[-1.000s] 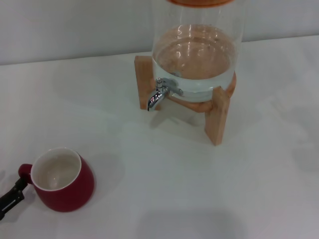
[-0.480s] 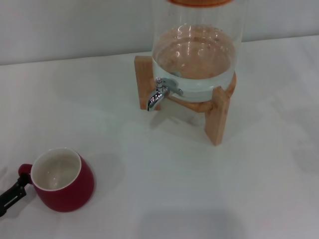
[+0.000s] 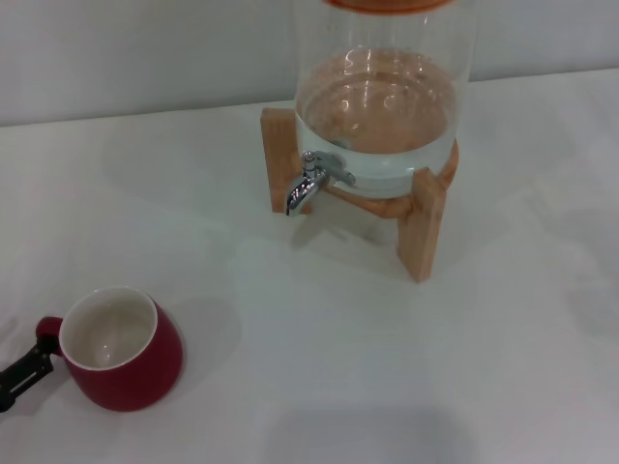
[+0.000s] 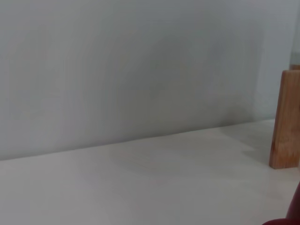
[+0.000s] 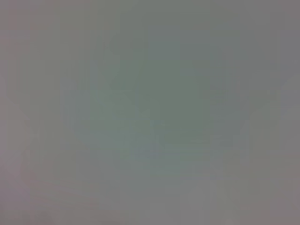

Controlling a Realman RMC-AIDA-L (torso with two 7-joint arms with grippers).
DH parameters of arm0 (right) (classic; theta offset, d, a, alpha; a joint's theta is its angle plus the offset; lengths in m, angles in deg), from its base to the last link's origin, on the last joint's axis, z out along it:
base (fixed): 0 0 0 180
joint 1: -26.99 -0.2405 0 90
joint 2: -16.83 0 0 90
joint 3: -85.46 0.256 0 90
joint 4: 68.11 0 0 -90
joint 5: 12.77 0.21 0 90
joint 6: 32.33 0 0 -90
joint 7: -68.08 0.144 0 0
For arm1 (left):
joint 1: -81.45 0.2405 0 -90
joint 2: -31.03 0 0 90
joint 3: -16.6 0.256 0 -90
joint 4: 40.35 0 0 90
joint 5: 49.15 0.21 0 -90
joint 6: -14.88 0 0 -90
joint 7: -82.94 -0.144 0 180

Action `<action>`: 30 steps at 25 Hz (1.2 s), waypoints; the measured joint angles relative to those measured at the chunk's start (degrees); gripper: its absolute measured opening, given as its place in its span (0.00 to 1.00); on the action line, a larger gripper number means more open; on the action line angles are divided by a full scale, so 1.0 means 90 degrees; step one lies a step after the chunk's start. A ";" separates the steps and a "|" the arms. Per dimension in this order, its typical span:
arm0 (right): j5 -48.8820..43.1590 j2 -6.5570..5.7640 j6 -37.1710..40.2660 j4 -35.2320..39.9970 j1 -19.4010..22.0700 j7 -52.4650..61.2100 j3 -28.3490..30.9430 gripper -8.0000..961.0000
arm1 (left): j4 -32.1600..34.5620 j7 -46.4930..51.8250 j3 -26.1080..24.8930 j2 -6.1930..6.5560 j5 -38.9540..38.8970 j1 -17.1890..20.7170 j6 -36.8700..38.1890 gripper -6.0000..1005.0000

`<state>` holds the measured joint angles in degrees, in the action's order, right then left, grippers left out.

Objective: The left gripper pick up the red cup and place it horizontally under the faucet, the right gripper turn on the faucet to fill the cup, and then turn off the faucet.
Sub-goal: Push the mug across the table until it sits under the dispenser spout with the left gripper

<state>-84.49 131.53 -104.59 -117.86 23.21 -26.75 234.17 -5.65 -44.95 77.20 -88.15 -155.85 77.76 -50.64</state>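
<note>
Left gripper edged forward slightly; red cup upright (white table).

1. Head view: bright, even light — soft shadows fall on the table beside the cup and stand.
2. Glare glints on the faucet and jar.
3. Left wrist view: soft, slightly blurred.
4. Right wrist view: featureless grey — nothing resolves.

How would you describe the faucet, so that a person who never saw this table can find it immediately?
Find the large glass jar on its wooden stand at the far side of the white table. The faucet juts from the jar's lower front, toward the red cup. It is the only shiny chrome part there.
</note>
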 joint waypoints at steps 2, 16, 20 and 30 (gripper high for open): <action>0.0000 0.0000 0.0000 0.0000 0.0000 0.0000 0.0000 0.75 | -0.0006 0.0002 0.0004 0.0000 0.0032 -0.0021 0.0016 0.82; 0.0000 0.0000 -0.0001 0.0038 0.0000 0.0000 0.0070 0.75 | -0.0019 0.0146 0.0006 -0.0010 0.0163 -0.0098 0.0098 0.82; 0.0000 -0.0001 -0.0005 0.0049 0.0000 0.0000 0.0079 0.75 | -0.0019 0.0148 0.0006 -0.0010 0.0219 -0.0097 0.0093 0.82; 0.0005 0.0000 -0.0060 0.0049 0.0040 0.0000 0.0079 0.75 | -0.0012 0.0149 0.0006 -0.0008 0.0421 -0.0090 0.0014 0.54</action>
<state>-84.45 131.52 -105.13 -117.41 23.58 -26.75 234.88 -5.76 -43.62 77.25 -88.23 -152.06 76.94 -50.51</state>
